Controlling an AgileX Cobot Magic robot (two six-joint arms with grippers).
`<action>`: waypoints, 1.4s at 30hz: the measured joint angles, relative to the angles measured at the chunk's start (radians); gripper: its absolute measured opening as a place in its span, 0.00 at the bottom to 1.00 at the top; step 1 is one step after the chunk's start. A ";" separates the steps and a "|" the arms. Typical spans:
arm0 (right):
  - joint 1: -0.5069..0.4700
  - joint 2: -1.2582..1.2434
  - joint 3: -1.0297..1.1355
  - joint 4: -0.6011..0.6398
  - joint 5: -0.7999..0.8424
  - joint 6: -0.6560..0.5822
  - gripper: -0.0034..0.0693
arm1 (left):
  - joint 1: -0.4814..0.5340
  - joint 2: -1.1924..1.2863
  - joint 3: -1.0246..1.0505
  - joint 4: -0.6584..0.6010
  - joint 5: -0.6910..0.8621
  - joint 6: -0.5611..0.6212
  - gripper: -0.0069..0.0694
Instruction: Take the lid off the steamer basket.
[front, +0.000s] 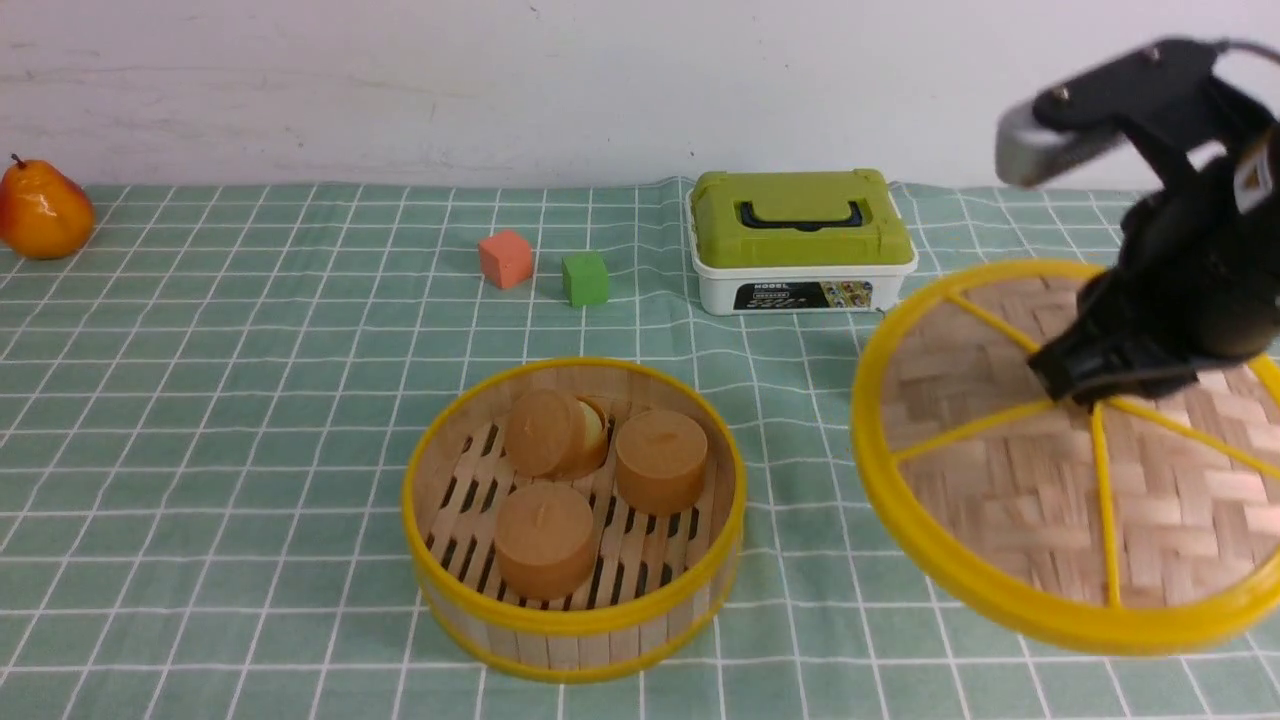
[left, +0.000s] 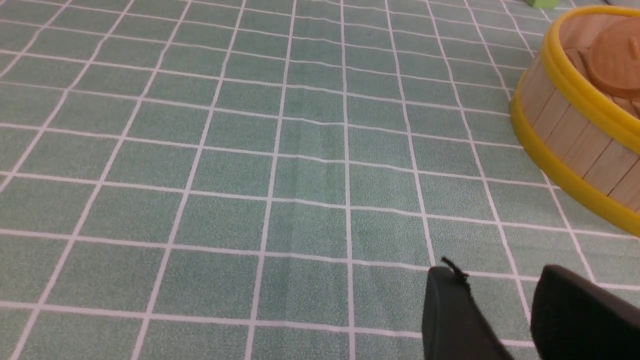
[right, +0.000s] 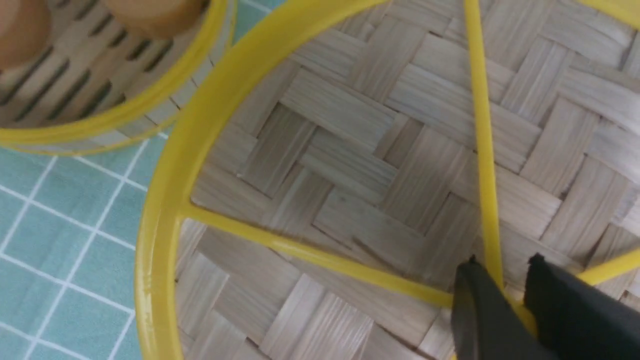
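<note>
The steamer basket (front: 560, 625) stands uncovered on the checked cloth at centre front, with three brown round cakes (front: 545, 540) on its slatted floor. To its right and apart from it, the lid (front: 1000, 480) is held tilted, woven face toward the camera. My right gripper (front: 1085, 390) is shut on the lid's yellow centre knob where the spokes meet. The right wrist view shows the same grip (right: 502, 262), the lid (right: 350, 150) and the basket's rim (right: 125, 120) beyond it. My left gripper (left: 495, 275) hangs open over bare cloth, the basket's wall (left: 565, 135) off to one side.
A white box with a green lid (front: 800, 240) stands behind the basket, close to the lid's far edge. An orange cube (front: 505, 259) and a green cube (front: 585, 278) lie mid-table. A pear (front: 42, 210) sits at the far left by the wall.
</note>
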 joint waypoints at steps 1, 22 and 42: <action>-0.016 0.004 0.047 0.014 -0.047 0.002 0.15 | 0.000 0.000 0.000 0.000 0.000 0.000 0.40; -0.050 0.289 0.210 0.083 -0.471 0.003 0.37 | 0.000 0.000 0.000 0.000 0.000 0.000 0.40; -0.050 -0.643 0.375 0.111 -0.293 0.003 0.03 | 0.000 0.000 0.000 0.000 0.000 0.000 0.40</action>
